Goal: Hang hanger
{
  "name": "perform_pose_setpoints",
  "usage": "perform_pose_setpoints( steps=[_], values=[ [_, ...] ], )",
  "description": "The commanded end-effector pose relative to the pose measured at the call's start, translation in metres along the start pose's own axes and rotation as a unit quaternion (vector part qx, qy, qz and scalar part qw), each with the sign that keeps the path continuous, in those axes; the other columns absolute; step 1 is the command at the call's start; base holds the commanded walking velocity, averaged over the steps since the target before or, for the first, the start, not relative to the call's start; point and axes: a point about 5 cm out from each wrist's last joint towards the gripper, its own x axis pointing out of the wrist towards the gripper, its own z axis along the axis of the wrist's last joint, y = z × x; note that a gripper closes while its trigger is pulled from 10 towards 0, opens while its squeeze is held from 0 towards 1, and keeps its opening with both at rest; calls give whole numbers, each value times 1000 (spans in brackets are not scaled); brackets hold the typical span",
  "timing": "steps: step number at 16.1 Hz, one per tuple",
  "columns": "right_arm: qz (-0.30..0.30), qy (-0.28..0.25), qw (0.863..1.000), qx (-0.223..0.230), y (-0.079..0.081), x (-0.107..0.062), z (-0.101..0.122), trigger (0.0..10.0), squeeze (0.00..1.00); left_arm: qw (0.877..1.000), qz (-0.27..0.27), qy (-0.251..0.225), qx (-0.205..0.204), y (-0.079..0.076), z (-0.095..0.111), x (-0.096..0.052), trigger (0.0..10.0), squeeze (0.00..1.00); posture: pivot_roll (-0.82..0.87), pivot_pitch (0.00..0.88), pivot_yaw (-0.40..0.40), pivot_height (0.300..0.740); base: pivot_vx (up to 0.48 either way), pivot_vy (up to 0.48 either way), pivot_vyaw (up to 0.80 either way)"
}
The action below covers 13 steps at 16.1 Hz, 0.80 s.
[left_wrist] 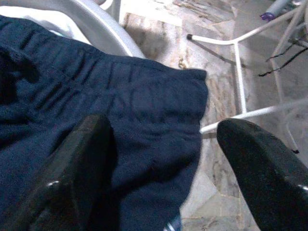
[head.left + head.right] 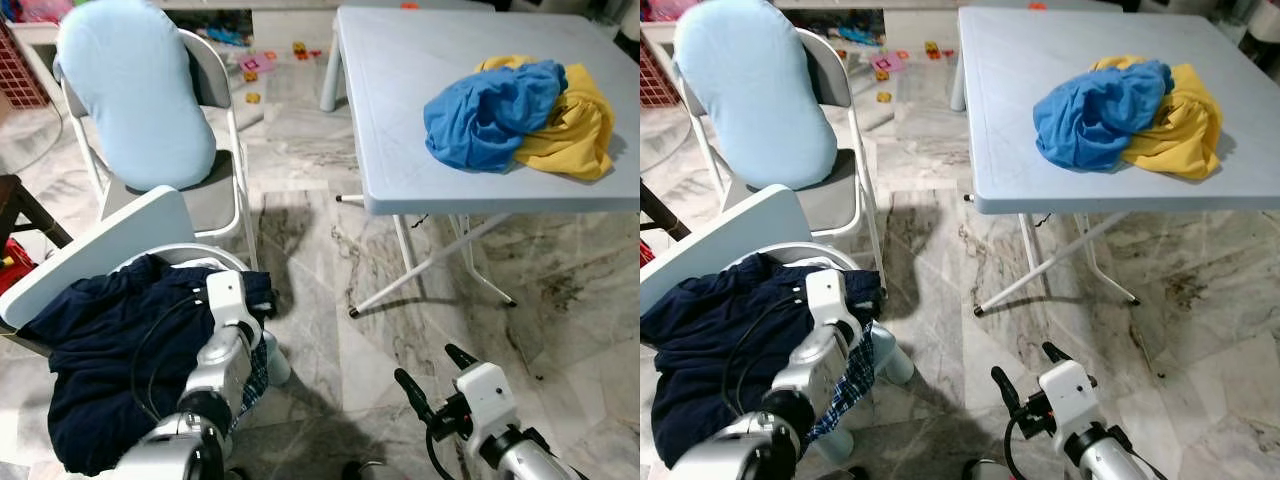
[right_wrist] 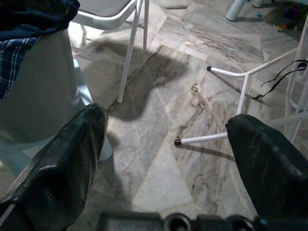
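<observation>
A dark navy garment point(image 2: 110, 350) is heaped over a white round bin point(image 2: 215, 256) at my lower left, with a plaid cloth point(image 2: 850, 375) hanging beneath it. My left arm point(image 2: 228, 340) reaches over that heap. In the left wrist view my left gripper point(image 1: 163, 144) is open just above the navy fabric point(image 1: 120, 110), with nothing between the fingers. Low over the marble floor, my right gripper point(image 2: 427, 365) is open and holds nothing; it also appears in the right wrist view point(image 3: 163, 139).
A white folding chair holding a light blue cushion point(image 2: 130, 95) stands at the back left. On the right, a grey folding table point(image 2: 400, 80) carries a blue garment point(image 2: 490, 110) and a yellow garment point(image 2: 575, 125). Its legs point(image 2: 420, 265) splay over the floor. Small toys point(image 2: 255, 65) lie far back.
</observation>
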Motion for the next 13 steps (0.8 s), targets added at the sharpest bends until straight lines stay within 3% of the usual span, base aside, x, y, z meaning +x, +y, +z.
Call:
perform_pose_setpoints(
  steps=[1,5,13],
  values=[
    [2,5,1000,-5,0,-3,2,10000,0,1000,18,20,-6,6,-5,0,0,0,-253,205,-44,740,0,0,0],
    [47,7,999,14,14,0,6,10000,0,999,25,43,14,18,-10,-1,0,0,-260,191,-15,740,0,0,0],
    [42,12,999,10,17,2,9,10000,0,997,50,37,47,33,-11,-4,0,0,-247,182,-1,740,0,0,0]
  ],
)
